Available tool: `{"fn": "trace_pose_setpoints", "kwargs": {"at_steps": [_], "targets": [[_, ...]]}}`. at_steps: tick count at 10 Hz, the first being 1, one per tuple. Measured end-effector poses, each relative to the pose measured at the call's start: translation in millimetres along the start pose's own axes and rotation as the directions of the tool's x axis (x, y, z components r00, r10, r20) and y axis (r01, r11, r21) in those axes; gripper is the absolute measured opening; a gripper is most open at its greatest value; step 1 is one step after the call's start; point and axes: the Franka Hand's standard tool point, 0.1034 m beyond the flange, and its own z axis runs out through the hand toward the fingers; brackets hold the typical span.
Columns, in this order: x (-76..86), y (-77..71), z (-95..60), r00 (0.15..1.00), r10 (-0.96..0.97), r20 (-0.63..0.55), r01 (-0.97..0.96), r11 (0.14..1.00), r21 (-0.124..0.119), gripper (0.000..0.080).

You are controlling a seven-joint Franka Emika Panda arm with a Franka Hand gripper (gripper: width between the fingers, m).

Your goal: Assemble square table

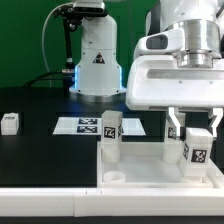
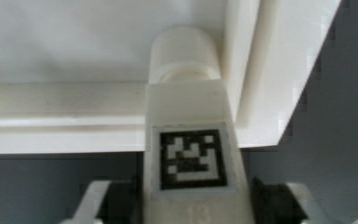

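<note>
Exterior view shows you the two-finger gripper (image 1: 194, 134) at that view's right, hanging over the white plastic square tray-like table top (image 1: 150, 165). The top lies in the foreground on the black table (image 1: 40, 150). The jaws are clenched on a short white peg leg (image 1: 197, 150) that bears a black-and-white square tag. You see that leg held upright between the fingers, its lower end down by the tray's raised rim.

A second tagged white leg (image 1: 110, 130) stands upright at the tray's far corner on the exterior view's left, and a round hole (image 1: 115, 178) shows in the near corner on the same side. A small white tagged piece (image 1: 10, 123) lies well apart on the black table, at the exterior view's left edge. The marker board (image 1: 80, 126) lies flat behind the tray, with the white robot base (image 1: 95, 60) behind it.

Wrist view shows you the held leg (image 2: 190, 120) running out from between the fingers (image 2: 94, 205), tag facing the camera. Its rounded far end sits in a corner of the tray, just beside the rim (image 2: 250, 60). You cannot tell whether that end touches the tray floor.
</note>
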Motion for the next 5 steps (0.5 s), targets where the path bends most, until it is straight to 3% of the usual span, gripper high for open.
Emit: {"fn": "trace_pose_setpoints", "kwargs": {"at_steps": [1,4,5], "targets": [[-0.1,0.0,0.1,1.000,0.000,0.000,0.000,1.000,0.000,0.0284],[-0.8,0.1,0.3,1.000,0.000,0.005,0.000,1.000,0.000,0.0609],[-1.8,0.3,1.3,0.999,0.007,0.043,-0.007,1.000,0.002,0.0609]]}}
